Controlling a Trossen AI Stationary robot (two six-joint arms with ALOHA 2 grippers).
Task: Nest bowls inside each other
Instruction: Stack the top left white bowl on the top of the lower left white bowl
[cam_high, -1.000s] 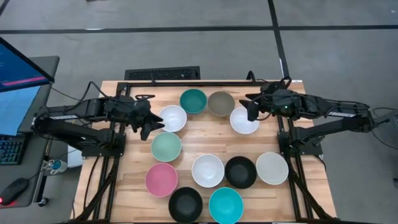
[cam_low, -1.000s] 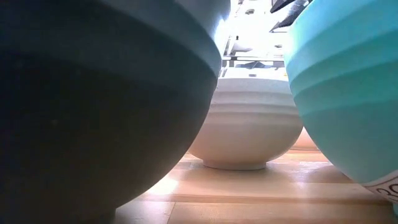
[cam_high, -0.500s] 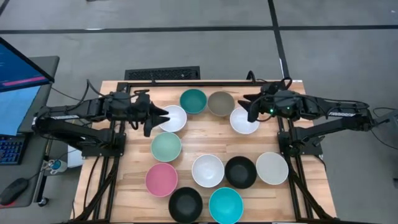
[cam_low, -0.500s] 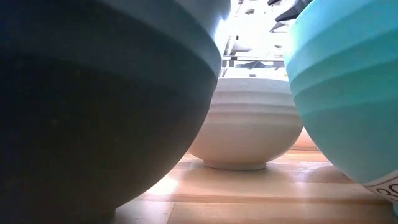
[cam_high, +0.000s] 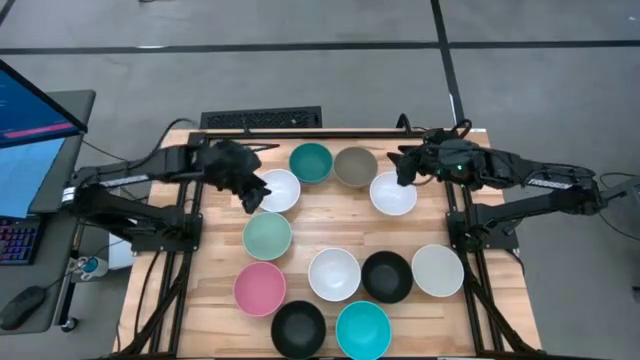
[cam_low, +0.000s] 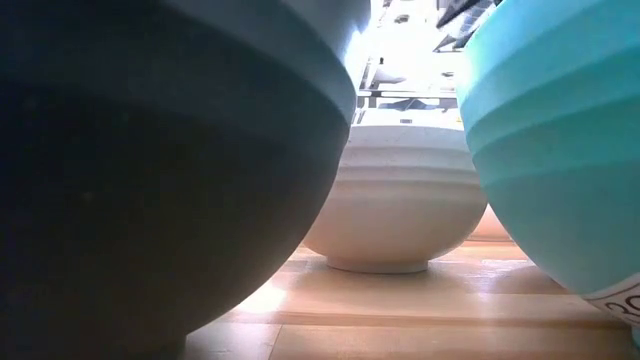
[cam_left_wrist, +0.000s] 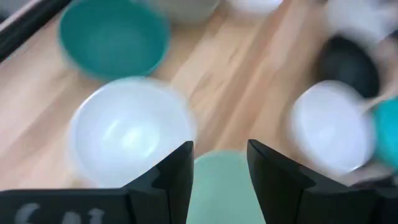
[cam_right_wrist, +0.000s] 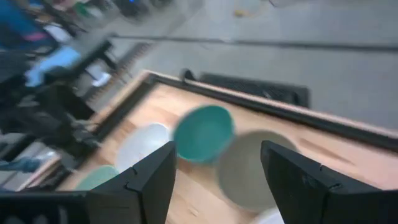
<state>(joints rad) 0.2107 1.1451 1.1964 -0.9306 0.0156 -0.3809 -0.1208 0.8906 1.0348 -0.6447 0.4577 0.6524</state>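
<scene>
The wooden table carried eleven separate bowls: white, teal, taupe, white, sage, pink, white, black, off-white, black and cyan.

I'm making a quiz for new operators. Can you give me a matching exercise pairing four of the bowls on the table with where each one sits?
Bowls:
1. pink bowl
2. teal bowl
3. cyan bowl
4. sage green bowl

Places:
A. back row, beside the grey bowl
B. front edge, right of a black bowl
C. just in front of the white bowl near the left gripper
D. left side, in front of the sage green bowl

Pairs: 1-D, 2-A, 3-B, 4-C
</scene>
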